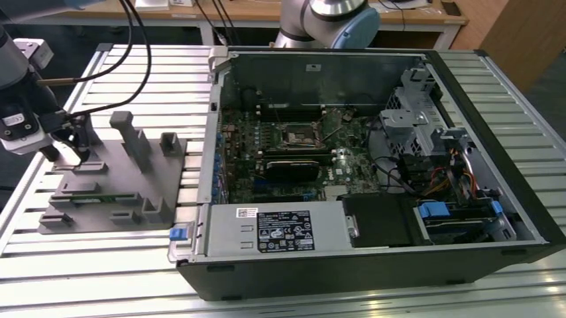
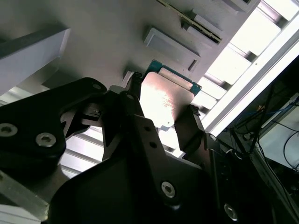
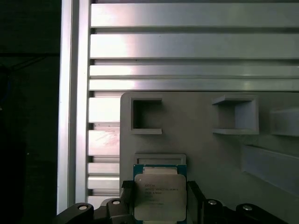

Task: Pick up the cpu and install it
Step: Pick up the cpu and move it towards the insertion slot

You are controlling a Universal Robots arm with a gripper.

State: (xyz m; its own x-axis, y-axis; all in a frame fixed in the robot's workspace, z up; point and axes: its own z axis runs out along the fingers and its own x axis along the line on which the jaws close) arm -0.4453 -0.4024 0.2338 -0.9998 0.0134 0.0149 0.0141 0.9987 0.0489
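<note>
The cpu [image 3: 160, 196], a small square chip with a silvery top and a green rim, sits near a corner of the grey tray [image 3: 196, 112]. My gripper [image 3: 160, 201] is shut on the cpu, with one dark finger against each of two opposite edges. The second wrist view shows the same grip: the cpu [image 2: 164, 99] lies between the fingertips [image 2: 134, 86]. I cannot tell whether it has lifted off the tray. In the exterior view my gripper [image 1: 66, 156] hangs over the far end of the tray [image 1: 115, 192], on the exterior view's left. The motherboard's square socket [image 1: 301, 134] lies inside the open computer case.
The open computer case [image 1: 372, 165] lies on the slatted aluminium table [image 1: 132, 86], on the exterior view's right. Upright grey posts [image 1: 132, 139] rise from the tray beside my gripper. A thin green memory stick [image 1: 93, 197] rests in the tray. Cables [image 1: 132, 40] hang above.
</note>
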